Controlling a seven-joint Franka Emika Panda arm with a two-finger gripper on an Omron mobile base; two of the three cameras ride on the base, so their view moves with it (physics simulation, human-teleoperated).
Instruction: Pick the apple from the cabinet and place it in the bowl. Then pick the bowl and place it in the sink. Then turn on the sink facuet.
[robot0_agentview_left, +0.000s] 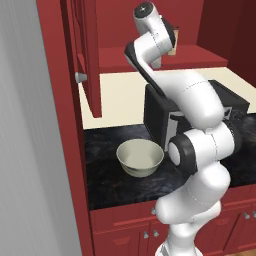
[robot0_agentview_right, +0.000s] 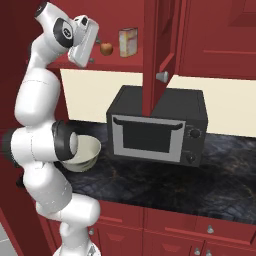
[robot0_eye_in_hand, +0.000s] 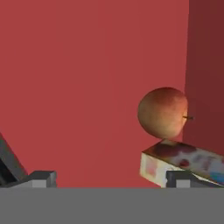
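Hovering wide-open claw (robot0_agentview_right: 95, 50) just beside apple (robot0_agentview_right: 106, 48) on cabinet (robot0_agentview_right: 165, 45) shelf, carton (robot0_agentview_right: 128, 41) sitting next to it; bowl (robot0_agentview_left: 140, 157) resting on worktop (robot0_agentview_left: 115, 185) below.

Bowl (robot0_agentview_right: 84, 154) half behind the arm.

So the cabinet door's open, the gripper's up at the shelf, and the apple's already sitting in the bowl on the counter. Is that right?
Not quite. The apple is on the cabinet shelf beside a small box, as the right base view shows. The bowl on the counter holds nothing. The door is open and the open gripper is at the shelf.
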